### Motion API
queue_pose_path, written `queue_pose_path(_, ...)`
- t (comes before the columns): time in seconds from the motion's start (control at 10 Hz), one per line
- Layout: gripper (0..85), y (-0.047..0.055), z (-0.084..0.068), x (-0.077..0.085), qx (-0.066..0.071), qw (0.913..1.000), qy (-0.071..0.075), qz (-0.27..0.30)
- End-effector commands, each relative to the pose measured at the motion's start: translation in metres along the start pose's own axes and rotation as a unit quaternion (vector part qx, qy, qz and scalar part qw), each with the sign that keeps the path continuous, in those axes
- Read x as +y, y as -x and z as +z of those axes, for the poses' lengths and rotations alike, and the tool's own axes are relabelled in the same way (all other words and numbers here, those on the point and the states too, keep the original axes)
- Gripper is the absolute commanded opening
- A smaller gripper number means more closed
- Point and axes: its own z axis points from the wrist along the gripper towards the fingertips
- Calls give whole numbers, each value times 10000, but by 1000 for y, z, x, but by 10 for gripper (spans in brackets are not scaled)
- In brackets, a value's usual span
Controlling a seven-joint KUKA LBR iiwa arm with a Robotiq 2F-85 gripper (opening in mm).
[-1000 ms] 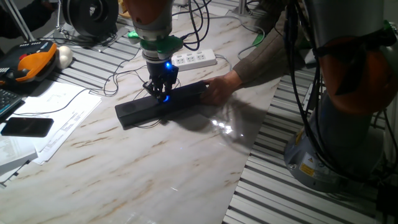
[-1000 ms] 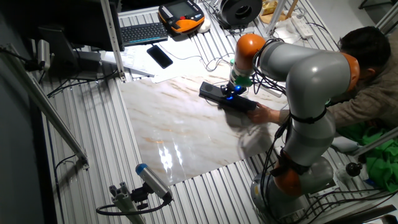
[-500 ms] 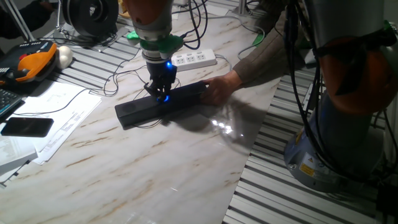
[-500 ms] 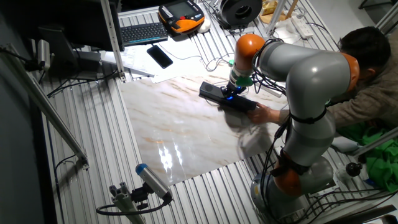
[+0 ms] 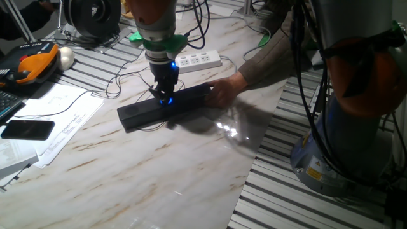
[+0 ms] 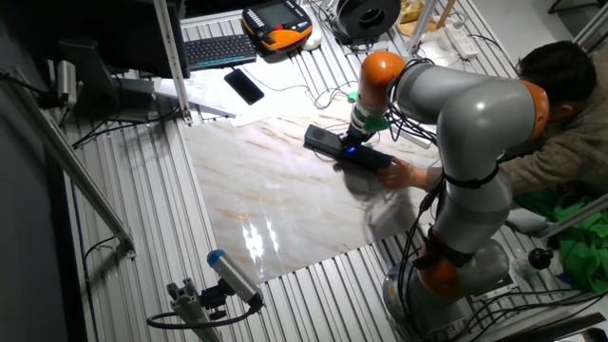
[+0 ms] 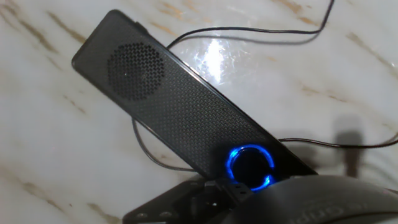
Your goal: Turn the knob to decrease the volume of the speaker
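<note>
The speaker [image 5: 145, 112] is a long black bar lying slantwise on the marble tabletop, also seen in the other fixed view as the speaker [image 6: 328, 144]. In the hand view the speaker [image 7: 161, 102] shows its mesh grille. The knob [image 7: 250, 167] glows with a blue ring and is partly covered by dark gripper parts at the lower edge. My gripper [image 5: 166, 97] points straight down on the knob [image 5: 168, 100], with its fingers closed around it. The gripper [image 6: 351, 144] sits at the bar's middle.
A person's hand [image 5: 224, 89] holds the speaker's right end. A white power strip [image 5: 198, 60] lies just behind, with cables around it. Papers [image 5: 60, 117], a phone [image 5: 27, 130] and an orange pendant [image 5: 35, 63] lie to the left. A thin cable [image 7: 249, 31] loops near the speaker.
The gripper has twisted a little about its vertical axis while staying on the knob. Speaker and hand have not moved.
</note>
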Motion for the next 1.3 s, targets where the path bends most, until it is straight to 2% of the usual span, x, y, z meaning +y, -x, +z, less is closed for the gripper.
queue_pose_path(0.0, 0, 0, 0, 0, -8, 10000, 7, -94)
queue_pose_path(0.6, 0, 1, -2, 1, 24, 9990, -7, -439)
queue_pose_path(1.0, 0, 8, -16, -1, 128, 9986, -68, -506)
queue_pose_path(1.2, 0, 10, -21, -2, 132, 9985, -113, -512)
